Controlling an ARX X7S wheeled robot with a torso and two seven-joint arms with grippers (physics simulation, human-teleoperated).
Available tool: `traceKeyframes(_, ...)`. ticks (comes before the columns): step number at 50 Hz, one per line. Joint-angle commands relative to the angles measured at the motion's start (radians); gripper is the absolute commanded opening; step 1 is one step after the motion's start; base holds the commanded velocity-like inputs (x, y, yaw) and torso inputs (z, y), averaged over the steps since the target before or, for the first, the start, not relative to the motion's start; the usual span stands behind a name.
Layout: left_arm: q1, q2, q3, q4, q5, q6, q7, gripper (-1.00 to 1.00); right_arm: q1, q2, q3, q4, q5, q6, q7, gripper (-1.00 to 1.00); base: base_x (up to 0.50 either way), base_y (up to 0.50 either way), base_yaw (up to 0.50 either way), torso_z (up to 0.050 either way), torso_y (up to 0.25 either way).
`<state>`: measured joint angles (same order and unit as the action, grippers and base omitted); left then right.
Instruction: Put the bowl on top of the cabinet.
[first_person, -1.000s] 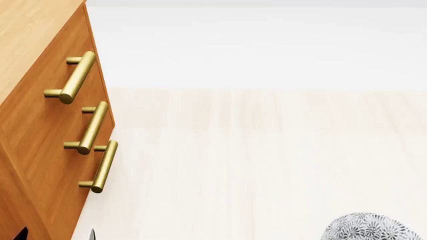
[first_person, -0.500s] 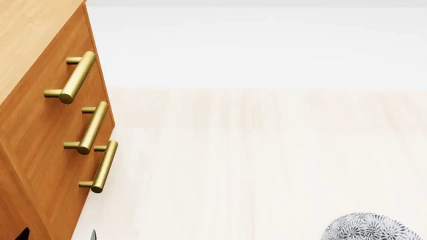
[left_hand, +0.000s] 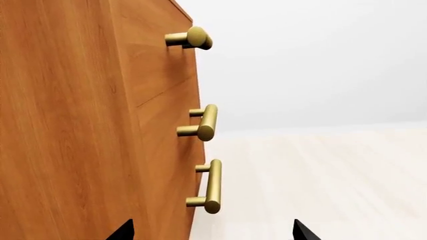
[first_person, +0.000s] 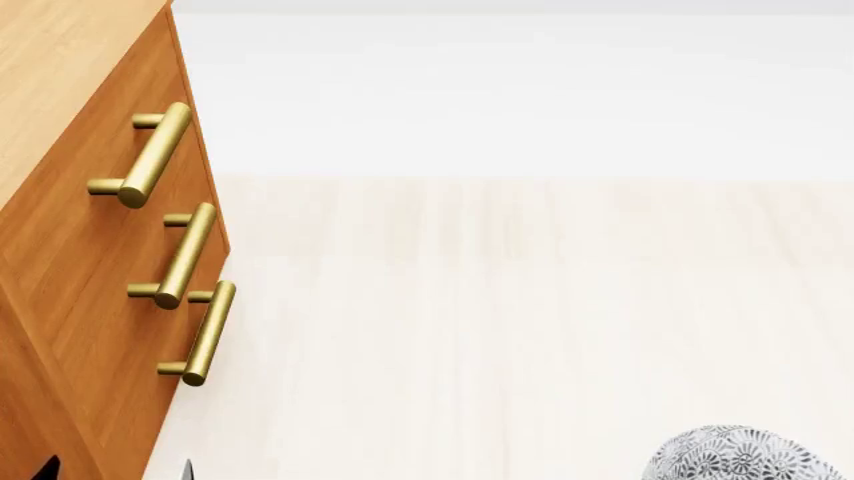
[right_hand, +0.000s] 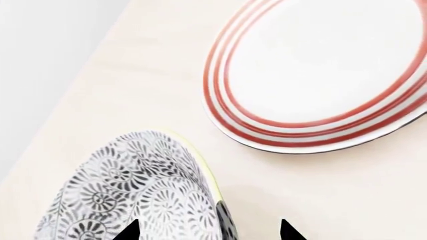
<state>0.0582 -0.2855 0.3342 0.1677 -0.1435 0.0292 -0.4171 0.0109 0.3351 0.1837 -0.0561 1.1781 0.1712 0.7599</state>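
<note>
The bowl (first_person: 741, 455), deep and white with a dense grey-black floral pattern, shows at the lower right edge of the head view on the pale floor. In the right wrist view the bowl (right_hand: 133, 195) fills the near corner. My right gripper (right_hand: 210, 232) is open, its two dark tips standing either side of the bowl's rim without closing on it. The cabinet (first_person: 80, 250), orange-brown with brass bar handles, stands at the left with its lighter top (first_person: 54, 70). My left gripper (left_hand: 213, 232) is open and empty beside the cabinet (left_hand: 80, 125) front.
A flat white plate with red rings (right_hand: 320, 75) lies on the floor just beyond the bowl. Three brass handles (first_person: 158, 155) jut out from the cabinet's drawers. Pale wood floor (first_person: 534, 320) stretches to a white wall.
</note>
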Motion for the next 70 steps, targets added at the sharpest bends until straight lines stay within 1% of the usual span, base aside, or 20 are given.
traceKeyframes(1,-0.001,-0.003,0.003,0.001,-0.002,-0.001,-0.004,1.0,0.001,0.002,0.0,0.01,0.016,0.012,0.016,1.0,0.0,0.0,0.0,0.0,0.0)
traceKeyframes(13,-0.002,-0.005,0.005,0.001,-0.004,-0.001,-0.008,1.0,0.02,0.007,-0.012,0.034,0.015,0.023,0.017,1.0,0.0,0.0,0.0,0.0,0.0)
traceKeyframes(14,-0.001,-0.006,0.006,0.003,-0.003,-0.001,-0.008,1.0,0.024,0.007,-0.015,0.038,0.013,0.025,0.018,-1.0,0.0,0.0,0.0,0.0,0.0)
traceKeyframes(38,-0.01,-0.009,0.013,-0.01,-0.012,0.002,-0.01,1.0,0.034,0.012,-0.03,0.051,0.014,0.034,0.012,-1.0,0.0,0.0,0.0,0.0,0.0)
traceKeyframes(54,-0.009,-0.013,0.017,-0.009,-0.013,0.003,-0.016,1.0,-0.054,0.017,-0.055,-0.12,-0.036,-0.048,-0.194,-1.0,0.0,0.0,0.0,0.0,0.0)
traceKeyframes(65,-0.012,-0.015,0.023,-0.014,-0.012,0.003,-0.018,1.0,-0.075,0.021,-0.074,-0.166,-0.085,-0.076,-0.233,-1.0,0.0,0.0,0.0,0.0,0.0)
traceKeyframes(70,-0.014,-0.015,0.026,-0.019,-0.012,0.005,-0.019,1.0,-0.092,0.02,-0.083,-0.192,-0.107,-0.106,-0.293,-1.0,0.0,0.0,0.0,0.0,0.0)
